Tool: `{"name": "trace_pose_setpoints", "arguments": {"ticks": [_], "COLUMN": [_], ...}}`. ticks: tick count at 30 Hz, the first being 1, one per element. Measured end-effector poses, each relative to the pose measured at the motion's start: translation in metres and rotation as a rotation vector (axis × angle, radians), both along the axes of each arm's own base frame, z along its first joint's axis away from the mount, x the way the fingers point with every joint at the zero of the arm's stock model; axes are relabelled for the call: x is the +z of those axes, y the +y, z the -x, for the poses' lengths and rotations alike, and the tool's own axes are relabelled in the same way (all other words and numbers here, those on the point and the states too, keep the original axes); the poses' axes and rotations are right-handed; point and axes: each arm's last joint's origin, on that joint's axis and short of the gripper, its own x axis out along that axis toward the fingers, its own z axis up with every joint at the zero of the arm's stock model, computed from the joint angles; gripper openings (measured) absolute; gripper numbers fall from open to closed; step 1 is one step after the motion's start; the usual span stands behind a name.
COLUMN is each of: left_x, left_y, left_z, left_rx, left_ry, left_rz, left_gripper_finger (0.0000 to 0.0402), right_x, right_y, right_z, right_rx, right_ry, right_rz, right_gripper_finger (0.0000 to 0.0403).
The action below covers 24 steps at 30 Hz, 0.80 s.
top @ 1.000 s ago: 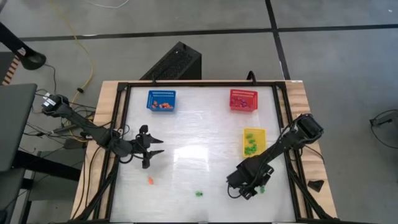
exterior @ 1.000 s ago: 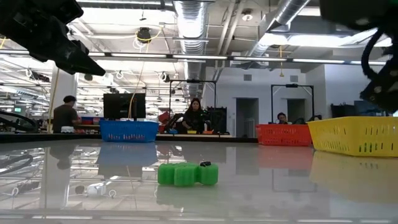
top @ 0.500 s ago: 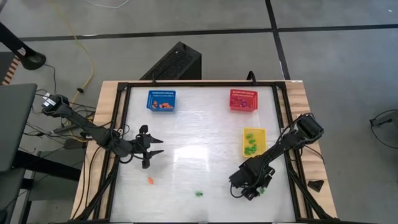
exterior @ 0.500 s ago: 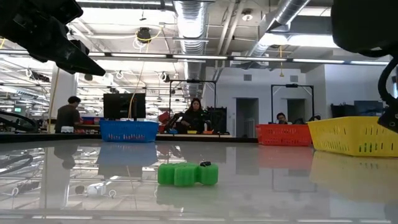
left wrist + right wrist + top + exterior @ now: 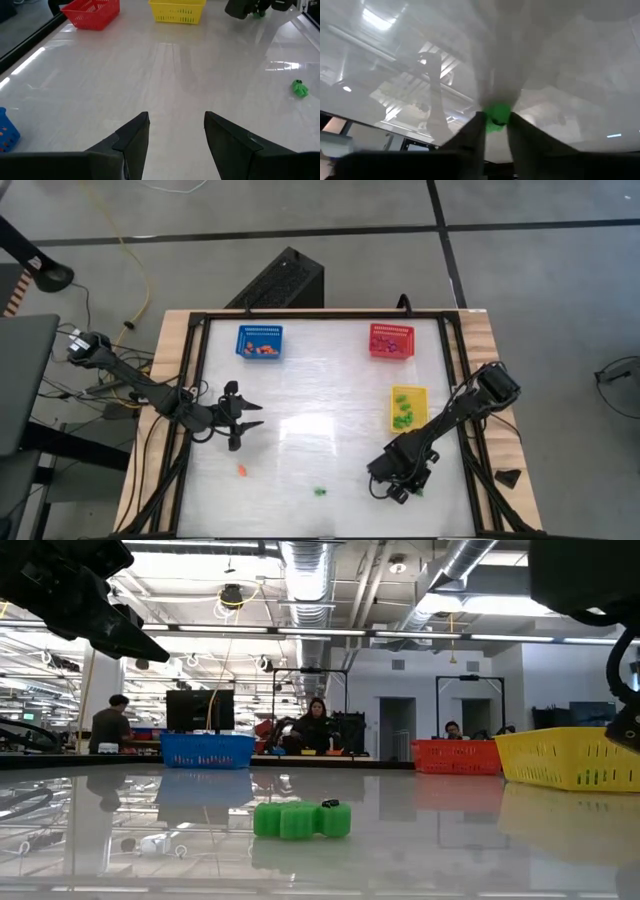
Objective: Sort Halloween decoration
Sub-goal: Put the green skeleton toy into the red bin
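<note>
My right gripper (image 5: 495, 118) is low over the table near its right front corner (image 5: 408, 486), its fingers closed around a small green trinket (image 5: 496, 111). My left gripper (image 5: 252, 423) hovers open above the table's left half, nothing between its fingers (image 5: 175, 120). A second green trinket (image 5: 320, 491) lies on the table near the front edge, large in the low view (image 5: 300, 820). An orange trinket (image 5: 241, 471) lies to its left. My right gripper pinches the green trinket between its two fingertips (image 5: 481, 119), one on each side of its lower part (image 5: 492, 121). The fingers slant down at it from its left far side. Whether the trinket still rests on the table I cannot tell.
Three mesh baskets stand on the table: blue (image 5: 260, 340) at the far left, red (image 5: 391, 340) at the far right, and yellow (image 5: 407, 407) holding green pieces, just beyond my right gripper. A black frame (image 5: 190, 380) runs round the table.
My right gripper has sunk a little toward the table at the green trinket and tipped slightly. My left arm has kept still, and the loose trinkets lie where they were.
</note>
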Motion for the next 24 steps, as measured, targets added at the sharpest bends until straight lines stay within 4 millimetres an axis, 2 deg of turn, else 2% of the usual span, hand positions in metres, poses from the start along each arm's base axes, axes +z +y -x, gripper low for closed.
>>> {"name": "trace_pose_setpoints", "arguments": {"ticks": [5, 7, 16, 20, 24], "left_x": [0.000, 0.000, 0.000, 0.000, 0.000], "left_y": [0.000, 0.000, 0.000, 0.000, 0.000], "left_z": [0.000, 0.000, 0.000, 0.000, 0.000], "left_rx": [0.000, 0.000, 0.000, 0.000, 0.000], "left_ry": [0.000, 0.000, 0.000, 0.000, 0.000], "left_rz": [0.000, 0.000, 0.000, 0.000, 0.000], "left_gripper_finger": [0.0180, 0.0180, 0.0180, 0.0180, 0.0180], "right_x": [0.001, 0.002, 0.018, 0.029, 0.036], "right_y": [0.002, 0.004, 0.012, 0.013, 0.013], "right_z": [-0.003, -0.005, -0.024, -0.033, -0.038], "right_rx": [0.001, 0.008, 0.075, 0.089, 0.096], "right_ry": [-0.027, -0.056, -0.216, -0.275, -0.310], "right_rz": [-0.036, -0.057, -0.086, -0.093, -0.047], "right_gripper_finger": [0.0037, 0.0018, 0.0029, 0.0019, 0.0024]}}
